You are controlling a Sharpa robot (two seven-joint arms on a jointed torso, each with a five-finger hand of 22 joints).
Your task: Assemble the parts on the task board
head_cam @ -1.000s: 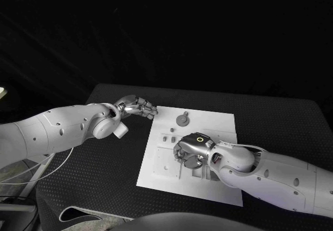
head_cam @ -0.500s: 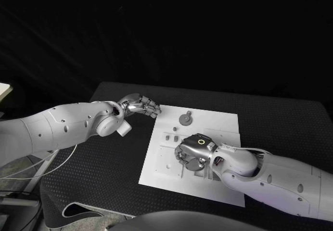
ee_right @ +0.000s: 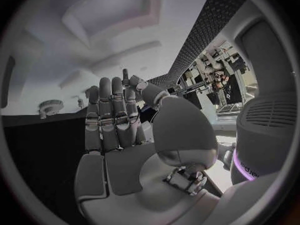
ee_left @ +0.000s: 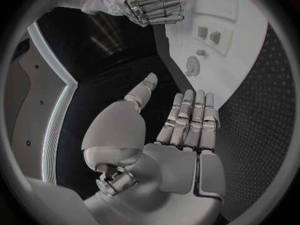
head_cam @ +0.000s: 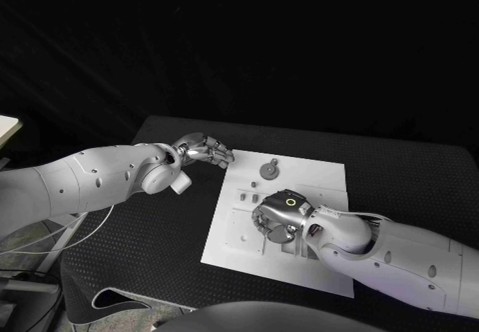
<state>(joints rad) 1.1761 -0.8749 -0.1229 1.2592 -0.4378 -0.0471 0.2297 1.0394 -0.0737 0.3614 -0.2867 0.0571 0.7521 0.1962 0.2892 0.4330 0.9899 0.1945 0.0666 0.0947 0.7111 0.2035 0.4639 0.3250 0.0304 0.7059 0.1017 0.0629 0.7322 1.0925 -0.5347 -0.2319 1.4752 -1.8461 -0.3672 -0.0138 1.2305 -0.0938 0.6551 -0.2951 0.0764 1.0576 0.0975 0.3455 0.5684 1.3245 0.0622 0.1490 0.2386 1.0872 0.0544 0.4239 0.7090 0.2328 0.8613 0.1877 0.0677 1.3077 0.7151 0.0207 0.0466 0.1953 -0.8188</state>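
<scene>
From the head view I see my silver left hand (head_cam: 205, 150) over the black surface (head_cam: 149, 228), just beside the white rectangular task board's (head_cam: 320, 173) far corner. Its wrist view shows the fingers (ee_left: 190, 117) straight, pressed together, empty. The round grey disc part (head_cam: 269, 169) lies on the board's far end. My right hand (head_cam: 277, 216) hovers over the board's middle, fingers curled; I cannot tell whether it holds anything.
</scene>
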